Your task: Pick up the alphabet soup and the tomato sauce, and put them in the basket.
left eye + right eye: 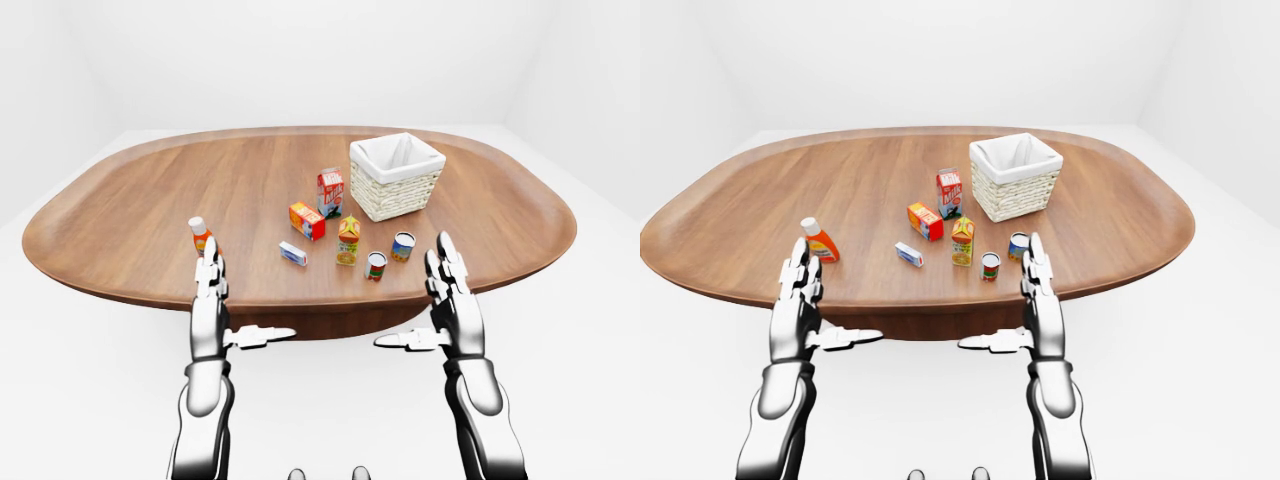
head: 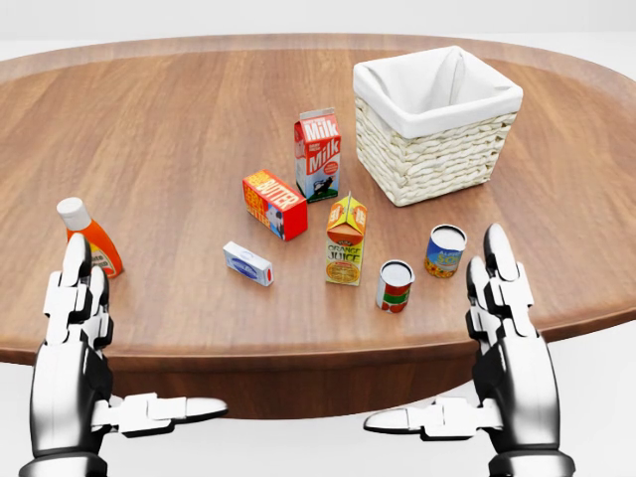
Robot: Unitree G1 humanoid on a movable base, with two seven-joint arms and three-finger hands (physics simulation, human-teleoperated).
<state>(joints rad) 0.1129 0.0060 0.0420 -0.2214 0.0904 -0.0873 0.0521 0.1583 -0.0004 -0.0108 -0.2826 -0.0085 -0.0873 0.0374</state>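
The alphabet soup can [image 2: 445, 250], blue and yellow with a white top, stands on the wooden table [image 2: 179, 139] below the basket. The tomato sauce can [image 2: 395, 286], red and green, stands just to its left and lower. The white-lined wicker basket [image 2: 427, 164] sits at the upper right, with nothing visible in it. My right hand [image 2: 447, 343] is open, fingers upright, just right of and below the soup can, touching nothing. My left hand [image 2: 124, 343] is open at the lower left, far from both cans.
A ketchup bottle [image 2: 96, 240] stands behind my left fingers, partly covered. A milk carton [image 2: 318, 154], red butter box [image 2: 275, 205], orange juice carton [image 2: 345, 241] and a small white-blue box [image 2: 247, 263] cluster left of the cans. The table edge runs below them.
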